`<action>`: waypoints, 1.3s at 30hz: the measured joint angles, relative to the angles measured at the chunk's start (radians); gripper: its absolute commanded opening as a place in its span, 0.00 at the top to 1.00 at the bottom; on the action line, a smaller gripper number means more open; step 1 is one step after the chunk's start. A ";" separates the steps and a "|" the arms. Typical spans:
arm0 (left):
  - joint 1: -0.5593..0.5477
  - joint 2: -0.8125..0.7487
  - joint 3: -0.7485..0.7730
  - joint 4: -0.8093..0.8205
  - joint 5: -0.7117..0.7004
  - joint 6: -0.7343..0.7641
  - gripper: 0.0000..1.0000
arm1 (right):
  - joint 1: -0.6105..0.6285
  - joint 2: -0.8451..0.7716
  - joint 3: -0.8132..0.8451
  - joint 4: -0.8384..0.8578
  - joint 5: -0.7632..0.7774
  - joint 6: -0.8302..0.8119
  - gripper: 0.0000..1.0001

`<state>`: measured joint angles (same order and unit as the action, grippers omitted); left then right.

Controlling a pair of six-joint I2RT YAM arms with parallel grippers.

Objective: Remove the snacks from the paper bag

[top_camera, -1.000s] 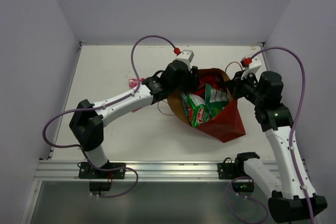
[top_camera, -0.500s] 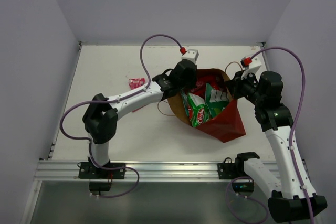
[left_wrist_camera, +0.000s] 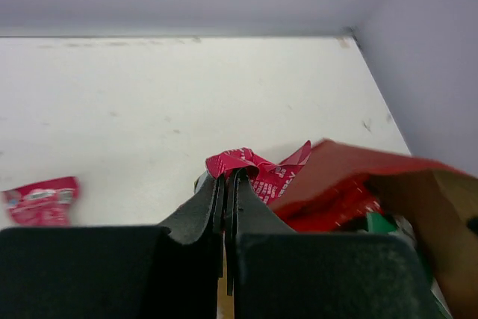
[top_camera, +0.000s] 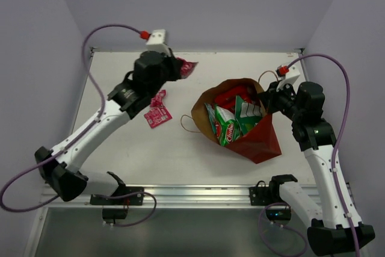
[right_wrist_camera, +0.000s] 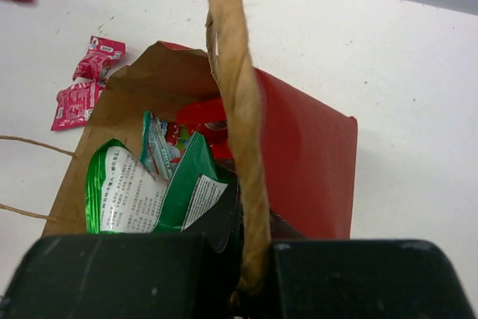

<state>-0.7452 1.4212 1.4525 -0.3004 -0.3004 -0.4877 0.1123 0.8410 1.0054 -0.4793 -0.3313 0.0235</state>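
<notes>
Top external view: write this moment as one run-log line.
left gripper shut on small pink-red sachet, outside bag | right gripper shut on tall red paper bag handle | two sachets on white table | green chip bags inside

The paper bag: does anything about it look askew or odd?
Yes. The paper bag is not upright: it leans over, mouth gaping, green chip bags showing inside. The right tool pinches one twisted handle; the other handle sticks out from the rim.

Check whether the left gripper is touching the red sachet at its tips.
Touching. In the left wrist view the left gripper is shut on the red sachet, whose crumpled edge is pinched between the fingertips.
</notes>
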 measured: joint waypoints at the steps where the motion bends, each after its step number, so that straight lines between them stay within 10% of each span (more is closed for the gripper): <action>1: 0.056 -0.055 -0.033 0.005 -0.001 0.001 1.00 | 0.000 0.000 0.000 0.000 0.000 0.000 1.00; 12: 0.585 -0.052 -0.535 0.067 0.110 -0.017 0.86 | 0.000 0.000 0.000 0.000 0.000 0.000 1.00; 20: 0.650 0.030 -0.575 0.072 0.251 -0.026 0.11 | 0.000 0.000 0.000 0.000 0.000 0.000 1.00; 22: 0.640 -0.008 -0.552 0.043 0.278 -0.023 0.06 | 0.000 0.000 0.000 0.000 0.000 0.000 1.00; 31: 0.257 -0.236 -0.347 -0.005 0.293 -0.064 0.14 | 0.006 0.001 0.000 0.000 -0.001 0.000 1.00; 39: 0.035 -0.138 -0.303 -0.031 0.263 -0.151 0.33 | 0.006 0.002 0.000 0.000 -0.001 0.002 1.00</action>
<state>-0.7101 1.2835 1.1496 -0.3317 -0.0372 -0.6392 0.1181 0.8425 1.0054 -0.4789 -0.3325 0.0254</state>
